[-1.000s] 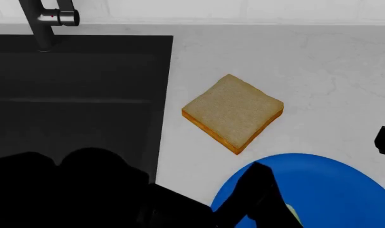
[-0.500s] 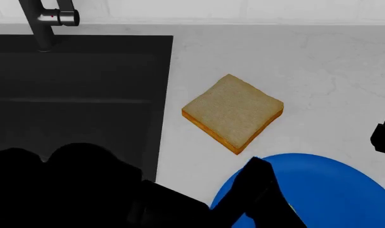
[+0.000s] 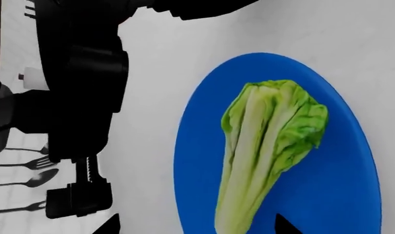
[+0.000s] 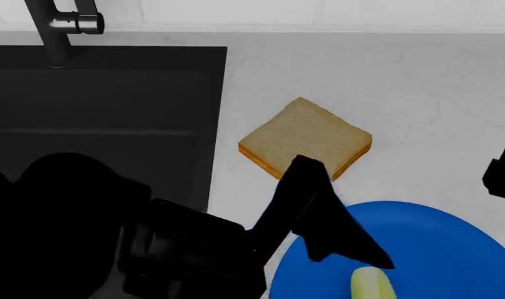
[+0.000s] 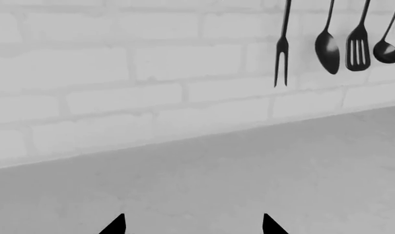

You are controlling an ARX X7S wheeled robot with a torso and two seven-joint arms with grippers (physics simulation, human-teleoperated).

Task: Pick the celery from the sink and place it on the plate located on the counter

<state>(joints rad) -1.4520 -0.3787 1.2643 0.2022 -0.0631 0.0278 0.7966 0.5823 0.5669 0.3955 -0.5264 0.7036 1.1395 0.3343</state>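
The celery (image 3: 266, 146), pale green stalks with a darker leafy top, lies flat on the blue plate (image 3: 344, 195) on the white counter (image 4: 419, 93). My left gripper (image 3: 197, 226) hovers above it, open, its two dark fingertips on either side of the stalk end and apart from it. In the head view the left gripper (image 4: 331, 227) hangs over the plate's (image 4: 452, 249) far-left rim, with the celery's pale end (image 4: 371, 286) showing below it. The black sink (image 4: 103, 106) holds nothing that I can see. My right gripper (image 5: 192, 225) is open over bare counter.
A square bread slice (image 4: 307, 140) lies on the counter between sink and plate, just beyond my left gripper. A dark faucet (image 4: 61, 28) stands at the sink's back rim. Utensils (image 5: 331, 41) hang on the brick wall. My right arm (image 4: 504, 168) sits at the right edge.
My left gripper has lifted and moved toward the bread slice, away from the plate. The celery stays lying on the plate, more of its pale end now showing.
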